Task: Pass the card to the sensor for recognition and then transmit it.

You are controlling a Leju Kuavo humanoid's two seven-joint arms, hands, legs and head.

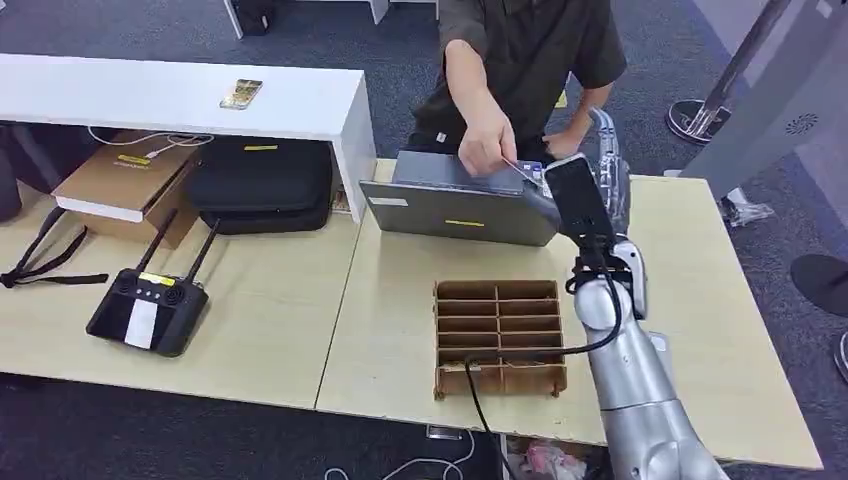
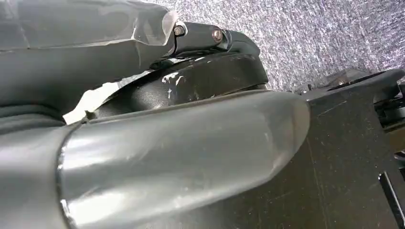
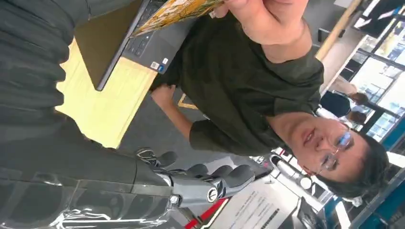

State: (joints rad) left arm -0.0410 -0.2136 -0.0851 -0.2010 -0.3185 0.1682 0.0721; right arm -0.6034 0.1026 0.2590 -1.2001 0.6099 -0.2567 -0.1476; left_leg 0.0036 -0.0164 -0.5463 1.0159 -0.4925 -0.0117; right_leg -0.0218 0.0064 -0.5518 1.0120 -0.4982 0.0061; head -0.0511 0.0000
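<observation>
An office or lab: carpet floor (image 1: 400, 60), pale desks (image 1: 300, 330), a laptop (image 1: 460, 205) (half open).

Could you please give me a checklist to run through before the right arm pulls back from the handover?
1. Yellow patterned card is pinched in the person's hand: ok.
2. Robot's right hand is off the card, its dark fingers spread apart from it: ok.
3. Grey open laptop sits right beside the raised right hand, so contact on withdrawal seems possible: not ok.
4. Brown cardboard divider tray lies flat on the table below the forearm: ok.
5. Left hand hangs over the carpet, and its grasp is unclear: cannot tell.
</observation>
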